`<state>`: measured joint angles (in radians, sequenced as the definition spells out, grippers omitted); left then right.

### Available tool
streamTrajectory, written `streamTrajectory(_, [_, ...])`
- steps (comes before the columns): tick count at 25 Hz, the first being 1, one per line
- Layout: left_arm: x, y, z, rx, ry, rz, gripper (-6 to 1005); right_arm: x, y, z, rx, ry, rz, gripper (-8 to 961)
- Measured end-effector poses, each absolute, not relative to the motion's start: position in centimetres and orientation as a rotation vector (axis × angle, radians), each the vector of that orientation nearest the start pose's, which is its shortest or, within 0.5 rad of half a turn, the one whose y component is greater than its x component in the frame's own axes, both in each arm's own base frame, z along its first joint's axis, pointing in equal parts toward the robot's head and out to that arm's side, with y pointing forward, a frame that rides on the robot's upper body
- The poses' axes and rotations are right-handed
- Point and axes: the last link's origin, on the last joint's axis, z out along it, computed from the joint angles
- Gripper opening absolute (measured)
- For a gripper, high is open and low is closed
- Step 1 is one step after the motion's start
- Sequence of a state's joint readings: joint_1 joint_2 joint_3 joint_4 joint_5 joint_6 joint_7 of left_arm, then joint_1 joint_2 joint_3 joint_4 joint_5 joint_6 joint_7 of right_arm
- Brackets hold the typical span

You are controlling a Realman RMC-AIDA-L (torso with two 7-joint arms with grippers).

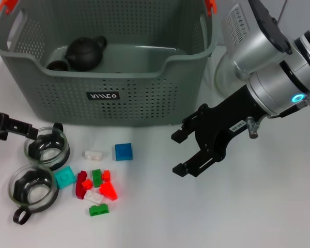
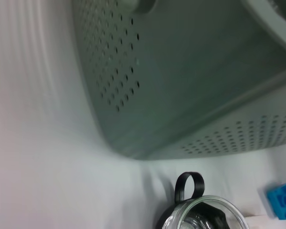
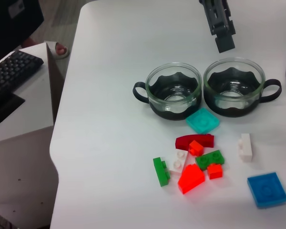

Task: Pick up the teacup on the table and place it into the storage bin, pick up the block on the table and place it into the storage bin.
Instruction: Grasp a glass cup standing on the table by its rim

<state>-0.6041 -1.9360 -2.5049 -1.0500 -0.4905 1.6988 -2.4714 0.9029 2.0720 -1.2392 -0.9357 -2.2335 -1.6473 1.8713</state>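
White tabletop [image 1: 258, 206] carries two glass teacups [image 1: 46, 147] [image 1: 33, 189] side by side near my left edge, about ten loose blocks just beside them including one blue block [image 1: 123, 151], and the storage bin [image 1: 108, 77] behind, already holding a dark teapot [image 1: 85, 51] and one small dark cup [image 1: 57, 65]. Only the right wrist view shows a keyboard [image 3: 7, 78] off the table. My right gripper [image 1: 183, 152] hangs open wide and empty; the left gripper [image 1: 10, 126] sits at the rear teacup's rim, opening I can't tell.
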Motion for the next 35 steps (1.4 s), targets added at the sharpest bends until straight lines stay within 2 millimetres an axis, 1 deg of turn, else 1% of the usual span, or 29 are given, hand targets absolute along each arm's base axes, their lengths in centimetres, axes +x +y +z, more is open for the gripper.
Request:
streamTrajectory(9, [-29.9, 34.6, 10.8, -2.185, -1.644, 0.125, 937, 11.0, 36.4, -3.8, -3.248, 0.146, -0.164, 824])
streamTrajectory(16, [-30.1, 35.1, 9.7, -2.185, -1.607, 0.155, 937, 11.0, 36.4, -3.9, -3.251, 0.132, -0.161, 824])
streamTrajectory(21, [-30.6, 35.4, 9.4, -2.15, -1.596, 0.2, 937, 11.0, 36.4, -3.9, -3.252, 0.131, -0.159, 825])
streamTrajectory(31, [-31.4, 35.7, 7.9, -2.144, -1.618, 0.204, 937, 10.9, 36.4, -4.0, -3.247, 0.129, -0.154, 824])
streamTrajectory(35, [-31.5, 36.0, 7.6, -2.141, -1.612, 0.206, 936, 10.9, 36.5, -4.1, -3.241, 0.128, -0.151, 825])
